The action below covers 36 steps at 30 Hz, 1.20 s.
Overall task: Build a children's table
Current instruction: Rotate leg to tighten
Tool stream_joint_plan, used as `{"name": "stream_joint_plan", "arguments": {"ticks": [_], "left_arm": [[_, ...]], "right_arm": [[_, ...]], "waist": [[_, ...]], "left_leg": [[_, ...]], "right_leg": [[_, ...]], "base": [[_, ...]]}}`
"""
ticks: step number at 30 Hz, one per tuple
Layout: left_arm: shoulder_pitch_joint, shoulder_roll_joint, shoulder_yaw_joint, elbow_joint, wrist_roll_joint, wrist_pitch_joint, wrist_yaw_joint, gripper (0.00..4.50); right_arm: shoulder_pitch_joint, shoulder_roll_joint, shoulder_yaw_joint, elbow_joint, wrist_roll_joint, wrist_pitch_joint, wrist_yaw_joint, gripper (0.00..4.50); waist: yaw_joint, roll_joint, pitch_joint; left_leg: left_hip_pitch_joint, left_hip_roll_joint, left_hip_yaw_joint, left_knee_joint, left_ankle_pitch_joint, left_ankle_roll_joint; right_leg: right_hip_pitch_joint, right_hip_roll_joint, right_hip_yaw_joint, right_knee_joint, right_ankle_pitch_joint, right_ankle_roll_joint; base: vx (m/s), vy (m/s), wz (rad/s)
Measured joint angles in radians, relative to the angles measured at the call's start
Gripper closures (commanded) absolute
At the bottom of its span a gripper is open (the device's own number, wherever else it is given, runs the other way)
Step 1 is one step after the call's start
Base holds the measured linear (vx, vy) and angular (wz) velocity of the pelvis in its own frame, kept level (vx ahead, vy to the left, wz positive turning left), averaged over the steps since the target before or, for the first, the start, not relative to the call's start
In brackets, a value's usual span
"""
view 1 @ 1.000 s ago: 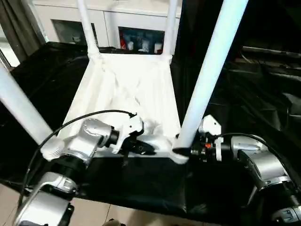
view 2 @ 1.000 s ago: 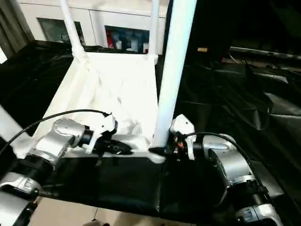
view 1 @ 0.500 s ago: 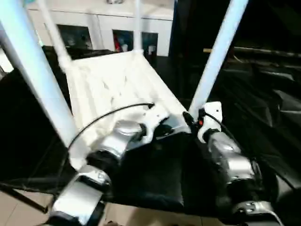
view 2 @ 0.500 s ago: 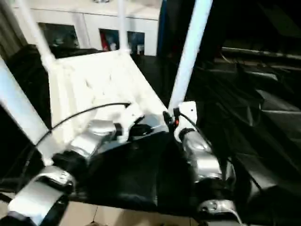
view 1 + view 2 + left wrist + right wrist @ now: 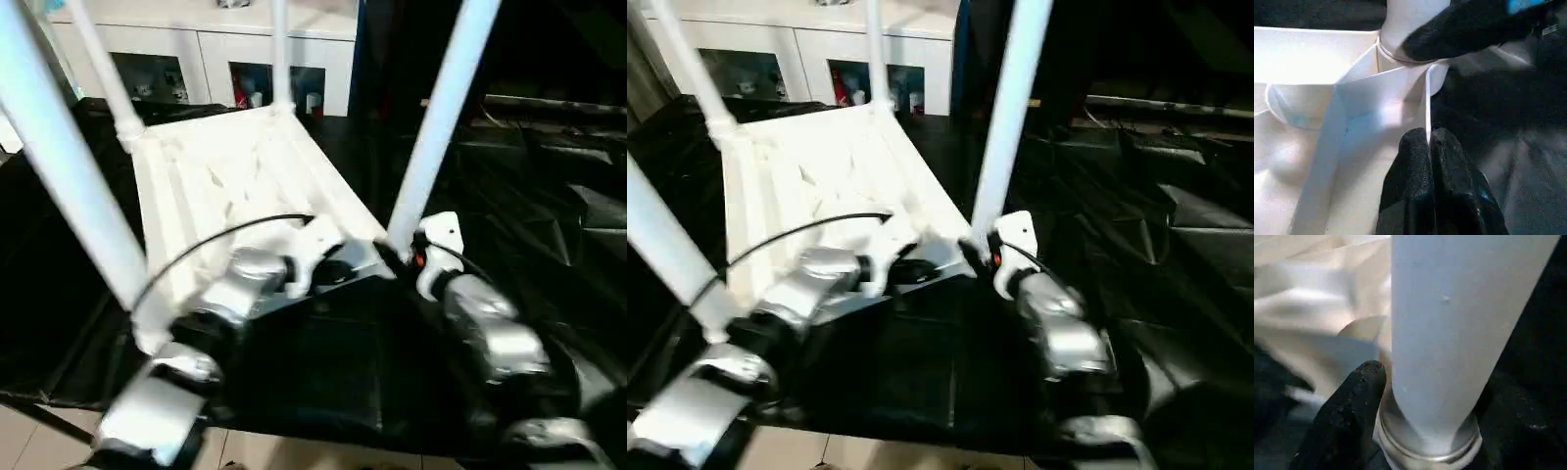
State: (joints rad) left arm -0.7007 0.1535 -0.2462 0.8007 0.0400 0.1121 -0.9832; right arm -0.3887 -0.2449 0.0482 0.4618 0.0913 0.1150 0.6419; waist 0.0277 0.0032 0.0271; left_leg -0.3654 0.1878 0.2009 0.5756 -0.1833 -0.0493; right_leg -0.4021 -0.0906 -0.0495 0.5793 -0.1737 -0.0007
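Since a second earlier, the upturned children's table (image 5: 235, 186) had swung on the black-draped bench, its near right corner now further right. The left gripper (image 5: 1428, 147) was clenched on the near rim; the right gripper (image 5: 1415, 396) straddled the near right leg (image 5: 431, 137) at its socket, fingers (image 5: 1347, 411) around the base. All four legs stood seated, so assembly looked nearly finished; next probably comes swinging it back, still upside down, needing both grips firm.

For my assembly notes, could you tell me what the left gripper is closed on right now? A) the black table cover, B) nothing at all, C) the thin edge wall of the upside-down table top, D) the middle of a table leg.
C: in the left wrist view the left gripper is pinched shut on the thin white rim of the table top, beside the corner socket.
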Motion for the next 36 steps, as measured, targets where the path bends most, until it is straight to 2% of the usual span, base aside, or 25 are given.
{"name": "stream_joint_plan", "arguments": {"ticks": [5,8,12,16,19,21,23,29,33,36], "left_arm": [[0.031,0.087,-0.017,-0.047,-0.03,-0.02,-0.185,4.5],[0.057,0.149,-0.034,-0.093,-0.051,-0.02,-0.31,4.5],[0.064,0.177,-0.055,-0.114,-0.057,-0.027,-0.382,4.5],[0.065,0.192,-0.062,-0.12,-0.06,-0.021,-0.416,4.5],[0.071,0.194,-0.064,-0.131,-0.065,-0.01,-0.422,4.5],[0.077,0.196,-0.065,-0.144,-0.065,-0.007,-0.423,4.5],[0.079,0.197,-0.065,-0.15,-0.065,-0.005,-0.423,4.5],[0.079,0.194,-0.063,-0.15,-0.066,-0.007,-0.417,4.5],[0.079,0.168,-0.05,-0.136,-0.064,-0.01,-0.354,4.5],[0.064,0.122,-0.032,-0.099,-0.048,-0.011,-0.235,4.5]], "right_arm": [[0.027,-0.106,0.045,-0.065,0.059,0.013,0.251,1.64],[0.036,-0.161,0.094,-0.11,0.088,0.028,0.392,1.64],[0.037,-0.201,0.136,-0.14,0.098,0.041,0.502,1.64],[0.037,-0.224,0.148,-0.14,0.095,0.045,0.544,1.64],[0.037,-0.226,0.15,-0.139,0.097,0.05,0.557,1.89],[0.035,-0.226,0.15,-0.139,0.102,0.054,0.563,1.89],[0.034,-0.227,0.15,-0.14,0.107,0.06,0.565,2.23],[0.04,-0.22,0.141,-0.147,0.11,0.073,0.559,2.36],[0.065,-0.182,0.1,-0.146,0.112,0.071,0.49,2.38],[0.063,-0.12,0.047,-0.093,0.109,0.068,0.35,2.4]], "waist": [[0.002,-0.001,0.001],[0.01,-0.002,0.002],[0.036,-0.002,0.003],[0.034,-0.004,0.004],[0.033,-0.004,0.004],[0.033,-0.004,0.004],[0.034,-0.005,0.005],[0.034,-0.006,0.005],[0.033,-0.006,0.005],[0.025,-0.007,0.006]], "left_leg": [[-0.003,0.001,0.0,-0.002,-0.001,0.001],[-0.003,0.003,0.0,-0.002,0.0,0.001],[-0.004,0.003,0.002,0.0,-0.001,0.001],[-0.004,0.003,0.003,0.001,-0.001,0.0],[-0.004,0.004,0.002,0.001,-0.001,0.0],[-0.004,0.004,0.002,0.0,-0.001,0.0],[-0.004,0.004,0.002,0.0,-0.001,0.0],[-0.003,0.004,0.002,0.001,-0.001,0.0],[-0.003,0.004,0.002,0.004,0.0,0.0],[-0.002,0.004,0.001,0.009,0.0,0.0]], "right_leg": [[-0.002,0.0,-0.003,0.0,0.0,-0.001],[-0.002,0.0,-0.005,0.0,0.0,0.0],[-0.001,-0.002,-0.006,0.0,0.0,-0.001],[-0.001,-0.002,-0.005,0.0,0.0,-0.001],[-0.001,-0.002,-0.005,0.001,0.0,-0.001],[-0.001,-0.002,-0.006,0.001,0.0,-0.001],[-0.001,-0.001,-0.006,0.001,0.0,-0.001],[-0.001,-0.002,-0.006,0.001,0.0,-0.001],[-0.001,-0.002,-0.005,0.004,0.0,-0.001],[0.0,-0.002,-0.005,0.006,0.0,-0.001]], "base": [[0.0,0.0,0.0],[0.0,0.0,0.0],[0.0,0.0,0.0],[0.0,0.0,0.0],[0.0,0.0,0.0],[0.0,0.0,0.0],[0.0,0.0,0.0],[0.0,0.0,0.0],[0.0,0.0,0.0],[0.0,0.0,0.0]]}}
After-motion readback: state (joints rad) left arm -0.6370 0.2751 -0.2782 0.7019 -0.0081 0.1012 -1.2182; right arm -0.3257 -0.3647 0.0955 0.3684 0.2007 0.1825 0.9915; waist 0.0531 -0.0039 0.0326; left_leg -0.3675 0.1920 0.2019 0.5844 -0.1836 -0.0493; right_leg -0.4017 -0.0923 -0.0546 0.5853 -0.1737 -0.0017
